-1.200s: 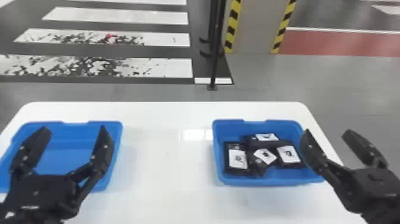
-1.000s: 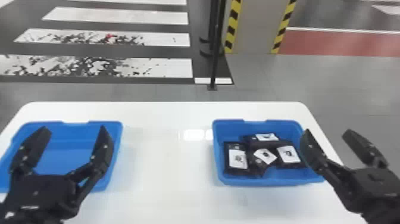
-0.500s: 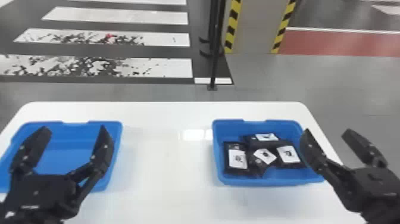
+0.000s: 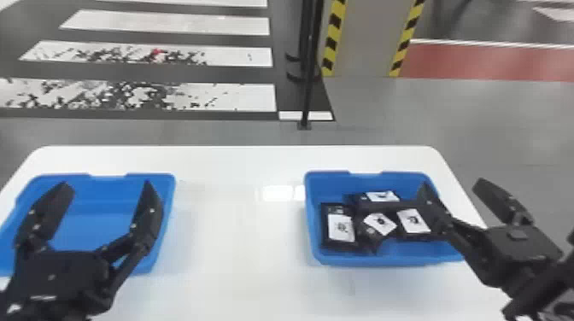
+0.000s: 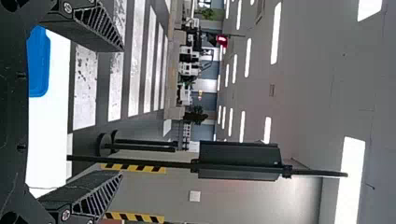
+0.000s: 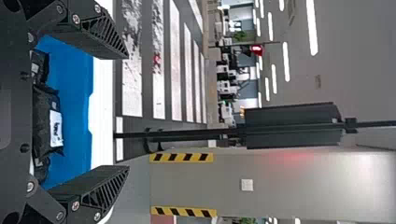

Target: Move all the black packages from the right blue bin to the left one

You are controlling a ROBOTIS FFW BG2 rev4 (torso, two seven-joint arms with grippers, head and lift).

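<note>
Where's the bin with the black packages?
In the head view, that bin is on the right side of the table, one finger of the right gripper overlapping its right rim.

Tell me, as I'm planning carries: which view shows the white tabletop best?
The head view: the white tabletop shows broadly, far corners included. Each wrist view shows a strip: left, beside the left blue bin; right, beyond the right one.
</note>
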